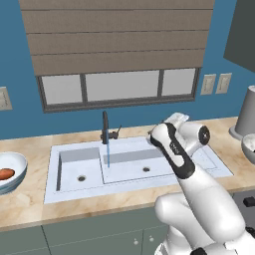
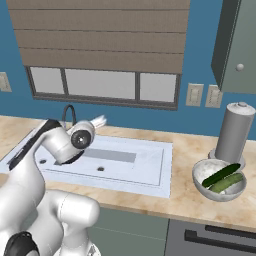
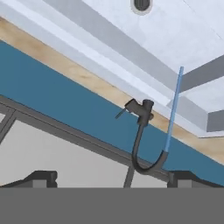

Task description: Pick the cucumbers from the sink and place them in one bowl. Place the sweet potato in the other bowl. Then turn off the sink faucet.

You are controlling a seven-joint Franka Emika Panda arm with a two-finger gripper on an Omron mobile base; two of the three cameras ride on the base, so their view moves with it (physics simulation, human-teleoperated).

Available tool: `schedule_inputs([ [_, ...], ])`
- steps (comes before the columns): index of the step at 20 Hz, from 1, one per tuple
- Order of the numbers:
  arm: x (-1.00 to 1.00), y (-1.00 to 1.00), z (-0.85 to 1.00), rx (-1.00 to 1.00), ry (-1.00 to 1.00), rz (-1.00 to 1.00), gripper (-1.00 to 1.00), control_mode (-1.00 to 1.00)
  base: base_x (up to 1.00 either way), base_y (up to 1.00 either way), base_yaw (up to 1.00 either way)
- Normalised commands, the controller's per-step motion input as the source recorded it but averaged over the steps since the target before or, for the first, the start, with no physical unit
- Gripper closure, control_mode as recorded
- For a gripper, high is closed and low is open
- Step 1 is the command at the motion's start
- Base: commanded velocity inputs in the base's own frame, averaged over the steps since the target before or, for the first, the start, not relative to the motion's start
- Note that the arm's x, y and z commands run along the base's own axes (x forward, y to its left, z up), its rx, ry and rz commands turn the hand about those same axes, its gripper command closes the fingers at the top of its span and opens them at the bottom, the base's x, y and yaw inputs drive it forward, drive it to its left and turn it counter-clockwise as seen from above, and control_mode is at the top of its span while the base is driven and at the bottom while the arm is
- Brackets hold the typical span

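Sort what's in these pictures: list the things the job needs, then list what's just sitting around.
Job things:
cucumbers in the grey bowl
sweet potato in the white bowl
sink
faucet, water running
gripper

Just there:
grey canister
wall outlets
window blind

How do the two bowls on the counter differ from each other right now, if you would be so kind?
The white bowl sits left of the sink and holds the sweet potato; the grey bowl sits to the sink's right, beside a tall grey cylinder, and holds both cucumbers. The white bowl looks wider and shallower. Both are round and rest on the counter.
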Motion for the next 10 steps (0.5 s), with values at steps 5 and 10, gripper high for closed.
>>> schedule_inputs([
  [5,0.18,-0.18,0.00,-0.32,0.00,0.06,-1.00,-1.00,0.00,0.00,0.00],
  [10,0.16,-0.35,0.00,-0.27,0.00,0.13,-1.00,-1.00,0.00,0.00,0.00],
])
